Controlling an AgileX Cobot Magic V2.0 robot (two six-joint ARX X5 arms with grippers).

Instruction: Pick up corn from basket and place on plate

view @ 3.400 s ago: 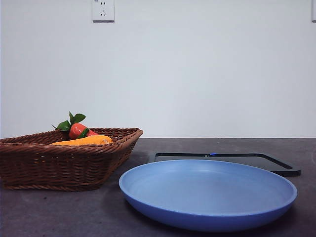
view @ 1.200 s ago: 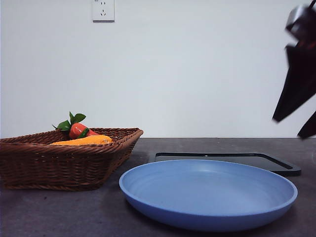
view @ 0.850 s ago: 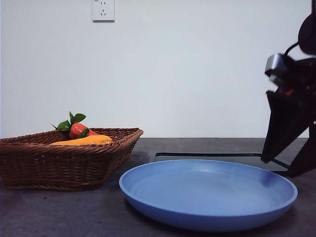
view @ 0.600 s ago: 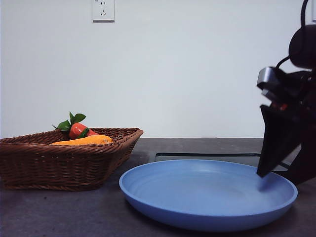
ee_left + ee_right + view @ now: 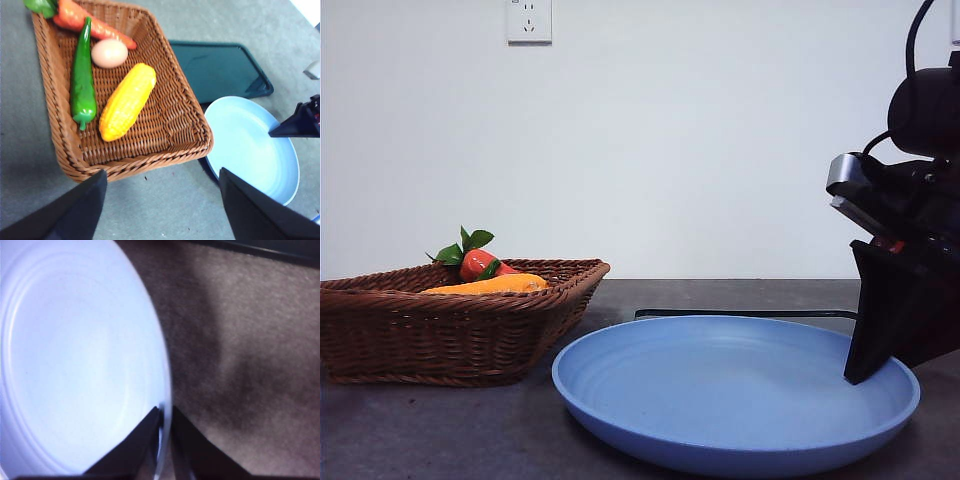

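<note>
The corn (image 5: 127, 101), a yellow ridged cob, lies in the brown wicker basket (image 5: 185, 135); in the front view the corn (image 5: 490, 285) just shows over the basket (image 5: 440, 330) wall at left. My left gripper (image 5: 162, 171) hangs open high above the basket's near edge, holding nothing. The light-blue plate (image 5: 730, 400) sits right of the basket. My right gripper (image 5: 163, 412) is down at the plate (image 5: 75, 365) and shut on its rim. The same gripper (image 5: 855, 375) shows as a big dark shape at the plate's right edge.
A carrot with green leaves (image 5: 90, 22), a green pepper (image 5: 82, 80) and a pinkish egg-shaped item (image 5: 109, 53) share the basket with the corn. A flat black tray (image 5: 215, 65) lies behind the plate (image 5: 250, 145). A wall socket (image 5: 528, 20) is high on the back wall.
The right arm came down from the upper right corner to the plate's right rim and closed on it. The plate has slid slightly left. Basket and corn have not moved.
</note>
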